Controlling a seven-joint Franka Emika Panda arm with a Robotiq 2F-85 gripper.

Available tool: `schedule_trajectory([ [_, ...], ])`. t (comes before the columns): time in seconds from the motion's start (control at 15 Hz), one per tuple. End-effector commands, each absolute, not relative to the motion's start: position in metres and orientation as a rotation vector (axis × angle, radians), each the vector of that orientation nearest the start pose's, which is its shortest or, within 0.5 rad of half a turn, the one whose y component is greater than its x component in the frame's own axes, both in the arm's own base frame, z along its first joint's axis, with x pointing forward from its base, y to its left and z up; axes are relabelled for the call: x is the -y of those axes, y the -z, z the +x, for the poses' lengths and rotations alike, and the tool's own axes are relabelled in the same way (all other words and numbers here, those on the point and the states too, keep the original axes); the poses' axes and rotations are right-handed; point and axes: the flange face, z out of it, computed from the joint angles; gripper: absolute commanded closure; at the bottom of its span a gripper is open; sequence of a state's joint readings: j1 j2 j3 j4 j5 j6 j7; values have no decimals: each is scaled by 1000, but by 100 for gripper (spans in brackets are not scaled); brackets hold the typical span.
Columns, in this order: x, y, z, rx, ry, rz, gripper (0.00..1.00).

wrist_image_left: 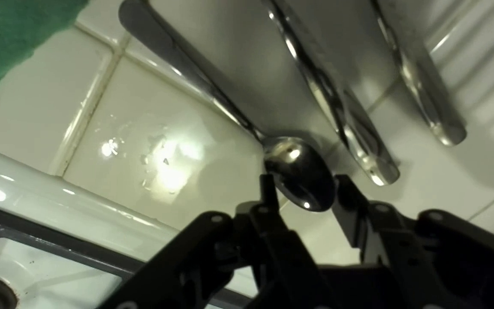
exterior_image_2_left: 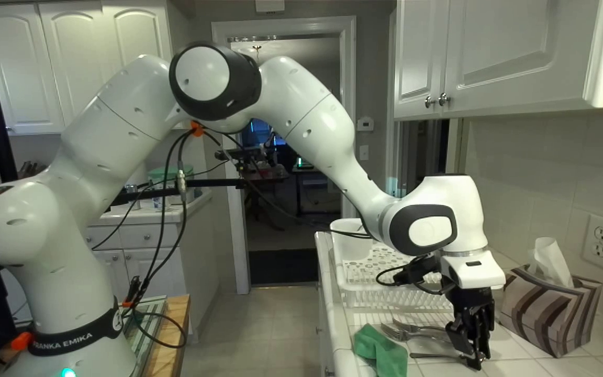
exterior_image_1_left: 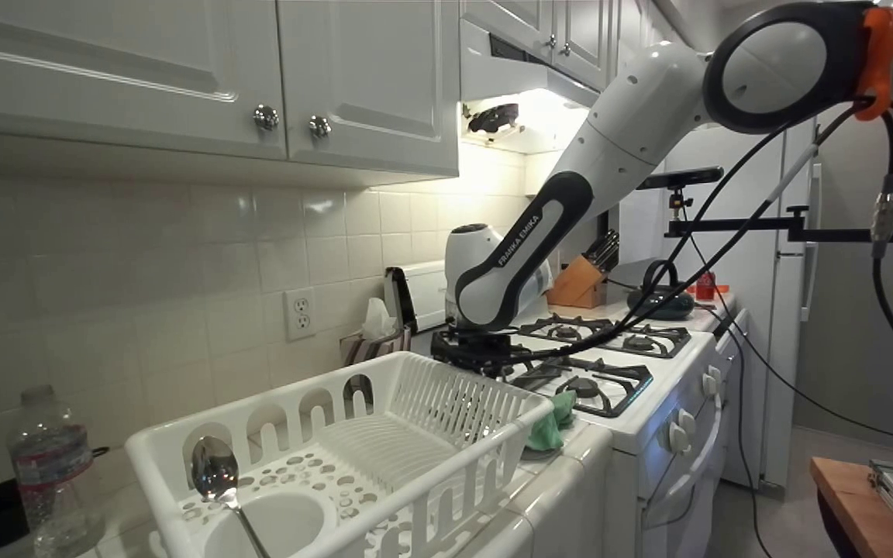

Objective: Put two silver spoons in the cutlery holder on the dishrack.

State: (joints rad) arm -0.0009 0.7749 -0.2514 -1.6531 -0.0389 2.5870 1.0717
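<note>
Silver catches the light in the white dishrack (exterior_image_1_left: 377, 446): one spoon (exterior_image_1_left: 215, 469) leans bowl-up at one end, apparently in the cutlery holder (exterior_image_1_left: 284, 521), though its handle's foot is out of view. Half done, I'd judge. Left to place is the second spoon (wrist_image_left: 289, 159), lying on the tiled counter (wrist_image_left: 161, 107) beside two forks (exterior_image_2_left: 403, 335). The gripper (wrist_image_left: 305, 184) straddles its bowl, fingertips close on both sides; whether they pinch, I can't tell. That bowl is oval, mirror-dark, the handle thin, flaring to a rounded end.
</note>
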Motion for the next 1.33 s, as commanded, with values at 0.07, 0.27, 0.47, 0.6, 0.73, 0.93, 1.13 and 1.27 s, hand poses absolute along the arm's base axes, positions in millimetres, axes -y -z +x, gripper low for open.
schedule_trajectory([
  [0.07,152,-189,693,-1822,367,-2650,97],
  [0.27,152,-193,696,-1822,378,-2645,100],
  [0.47,151,-194,697,-1819,373,-2645,99],
  [0.6,151,-196,697,-1807,368,-2643,99],
  [0.73,150,-205,695,-1766,378,-2652,99],
  [0.93,150,-225,690,-1702,407,-2702,99],
  [1.13,149,-249,687,-1639,430,-2760,99],
  [1.27,143,-262,687,-1598,404,-2787,99],
])
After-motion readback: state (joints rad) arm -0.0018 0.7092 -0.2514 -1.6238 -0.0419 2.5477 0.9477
